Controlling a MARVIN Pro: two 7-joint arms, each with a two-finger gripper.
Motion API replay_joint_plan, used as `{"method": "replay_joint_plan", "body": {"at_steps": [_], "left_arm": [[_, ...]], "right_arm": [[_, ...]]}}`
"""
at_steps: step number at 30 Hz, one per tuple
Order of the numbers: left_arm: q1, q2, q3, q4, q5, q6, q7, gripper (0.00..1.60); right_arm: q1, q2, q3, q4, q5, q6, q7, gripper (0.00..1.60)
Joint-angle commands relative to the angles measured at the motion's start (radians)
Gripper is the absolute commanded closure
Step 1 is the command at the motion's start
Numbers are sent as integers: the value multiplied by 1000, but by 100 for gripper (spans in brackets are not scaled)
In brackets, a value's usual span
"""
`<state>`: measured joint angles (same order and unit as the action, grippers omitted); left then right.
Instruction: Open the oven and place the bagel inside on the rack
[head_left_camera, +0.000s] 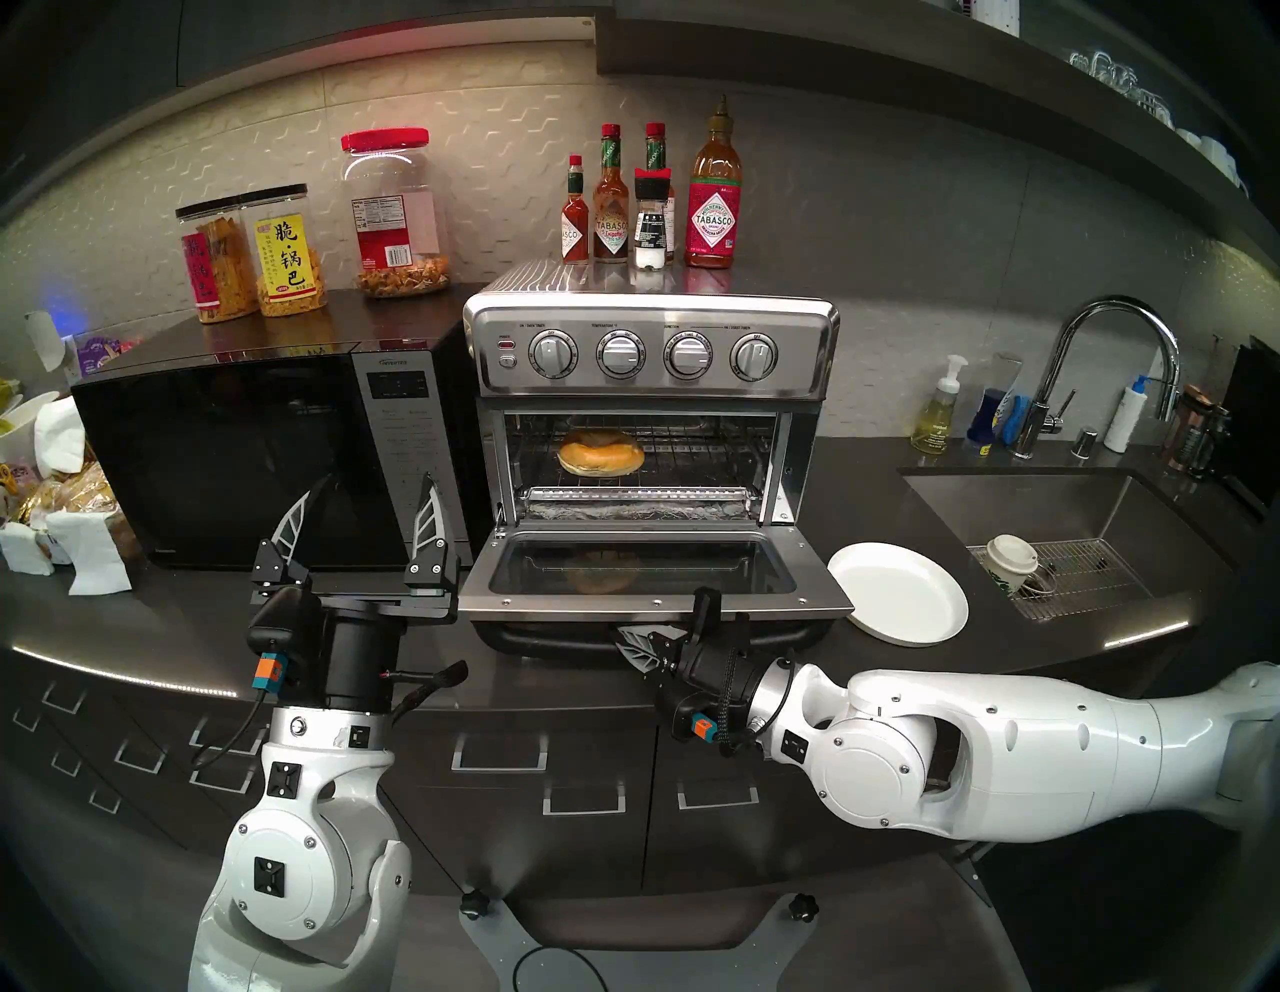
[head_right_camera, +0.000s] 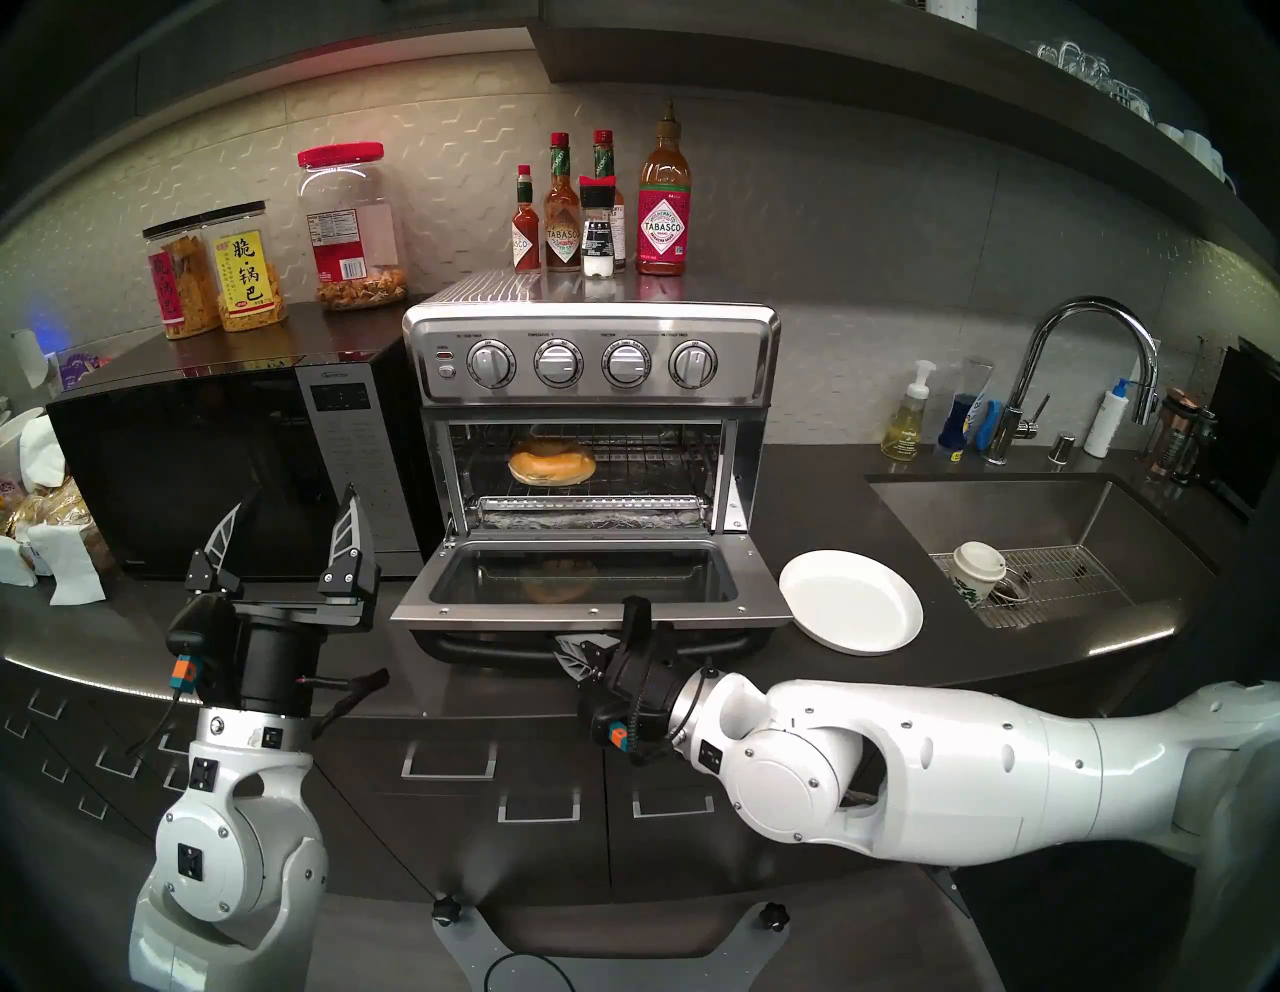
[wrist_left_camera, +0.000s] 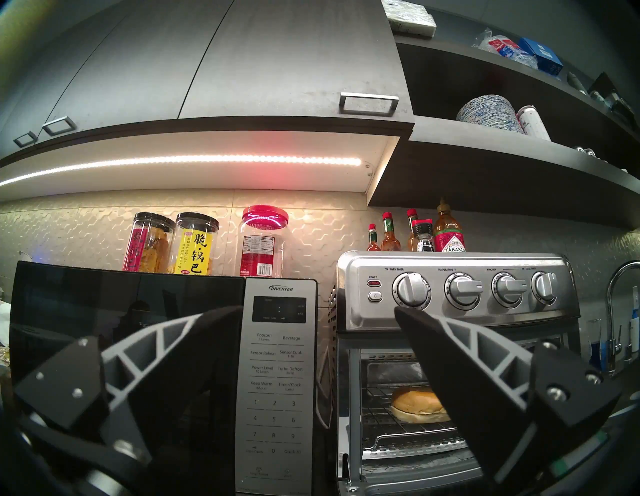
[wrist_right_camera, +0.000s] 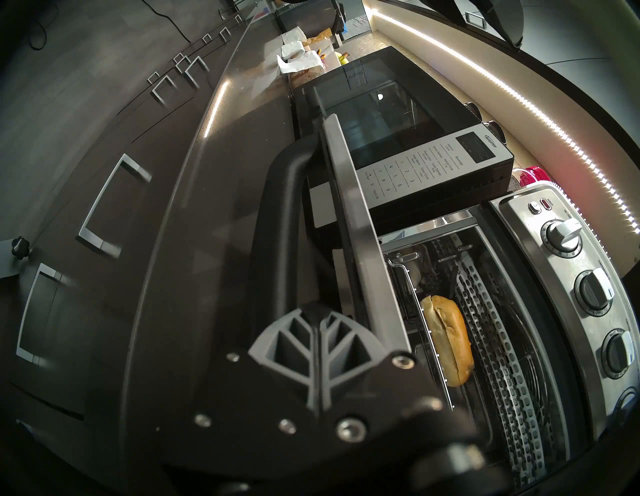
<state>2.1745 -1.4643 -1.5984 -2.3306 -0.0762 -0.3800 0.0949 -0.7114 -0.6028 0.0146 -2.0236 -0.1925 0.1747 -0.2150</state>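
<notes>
On the dark grey stone counter (head_left_camera: 1025, 644), the stainless-steel toaster oven (head_left_camera: 651, 353) stood open, the golden-brown bagel (head_left_camera: 601, 457) lying on its wire rack (head_left_camera: 699, 463). The left claw (head_left_camera: 365, 509) was spread; the right claw (head_left_camera: 632, 641), pressed together, sat beneath the door handle.

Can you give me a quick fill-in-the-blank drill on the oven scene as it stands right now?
1. The bagel lies on the rack inside the ____.
2. The oven's door hangs fully ____.
3. The white plate on the counter carries ____.
4. The left gripper has its fingers spread in front of the black ____.

Missing words: oven; open; nothing; microwave
</notes>
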Motion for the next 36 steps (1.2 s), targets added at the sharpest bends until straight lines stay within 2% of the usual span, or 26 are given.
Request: {"method": "replay_joint_plan", "body": {"at_steps": [1, 36], "left_arm": [[2, 1, 0, -23, 1, -1, -1, 0], [2, 1, 0, -23, 1, -1, -1, 0]], "right_arm": [[23, -3, 26, -3, 1, 1, -11, 160], [22, -3, 26, -3, 1, 1, -11, 160]]}}
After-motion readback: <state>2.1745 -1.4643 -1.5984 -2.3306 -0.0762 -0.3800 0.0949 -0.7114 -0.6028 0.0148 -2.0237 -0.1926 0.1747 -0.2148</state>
